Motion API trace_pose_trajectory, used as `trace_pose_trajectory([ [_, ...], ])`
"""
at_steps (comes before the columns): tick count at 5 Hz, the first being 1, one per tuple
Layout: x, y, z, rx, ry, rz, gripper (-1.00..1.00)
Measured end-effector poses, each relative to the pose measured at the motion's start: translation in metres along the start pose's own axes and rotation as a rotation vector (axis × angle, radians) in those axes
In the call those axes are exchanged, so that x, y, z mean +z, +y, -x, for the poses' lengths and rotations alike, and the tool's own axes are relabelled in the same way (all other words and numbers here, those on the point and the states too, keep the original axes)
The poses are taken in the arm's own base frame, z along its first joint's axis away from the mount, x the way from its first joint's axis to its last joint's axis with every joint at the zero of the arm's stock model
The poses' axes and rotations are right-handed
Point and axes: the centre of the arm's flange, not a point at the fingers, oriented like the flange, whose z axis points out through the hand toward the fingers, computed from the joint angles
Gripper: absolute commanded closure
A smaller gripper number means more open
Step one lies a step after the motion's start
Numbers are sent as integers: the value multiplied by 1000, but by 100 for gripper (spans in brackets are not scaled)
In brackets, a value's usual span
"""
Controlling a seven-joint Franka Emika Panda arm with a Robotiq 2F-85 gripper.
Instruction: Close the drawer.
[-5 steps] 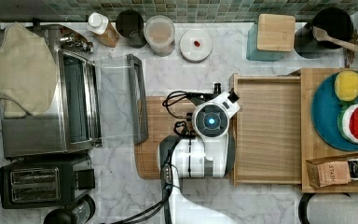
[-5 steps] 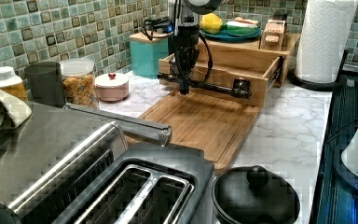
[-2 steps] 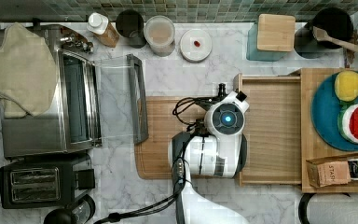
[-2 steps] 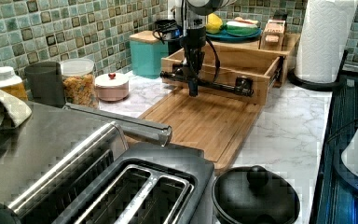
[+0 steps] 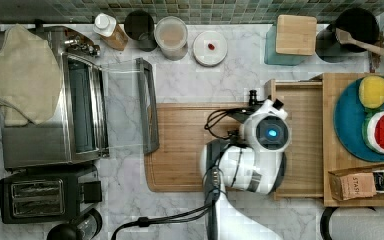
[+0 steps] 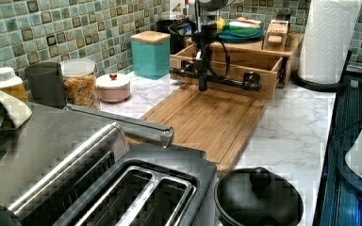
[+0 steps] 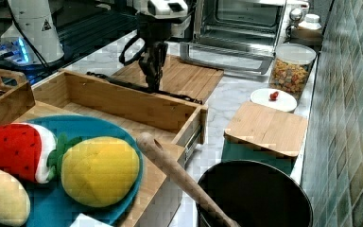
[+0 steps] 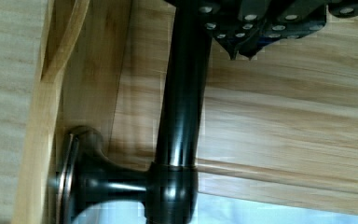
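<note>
**Bamboo, marble and green mosaic**

The drawer (image 5: 305,115) is pale grained bamboo with a glossy black handle bar (image 8: 182,93). The cutting board (image 5: 180,145) is warmer honey-brown. The counter (image 5: 205,80) is white marble, veined grey. The wall tiles (image 6: 52,28) form a green-grey mosaic. A teal plate (image 7: 90,127) carries 1 yellow toy fruit (image 7: 99,170).

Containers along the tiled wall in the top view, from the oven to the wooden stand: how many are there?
6, left to right in the top view: bottle, dark cup, clear jar, white lidded dish, teal box, black pot. Others may be hidden.
</note>
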Motion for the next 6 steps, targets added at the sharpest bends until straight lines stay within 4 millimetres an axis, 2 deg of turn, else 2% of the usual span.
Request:
trace_pose_trajectory([
  [2, -6, 89, 29, 159, 50, 41, 100],
  [3, -9, 118, 31, 204, 31, 48, 100],
  [4, -10, 138, 27, 214, 9, 65, 100],
  [6, -6, 123, 6, 65, -89, 140, 100],
])
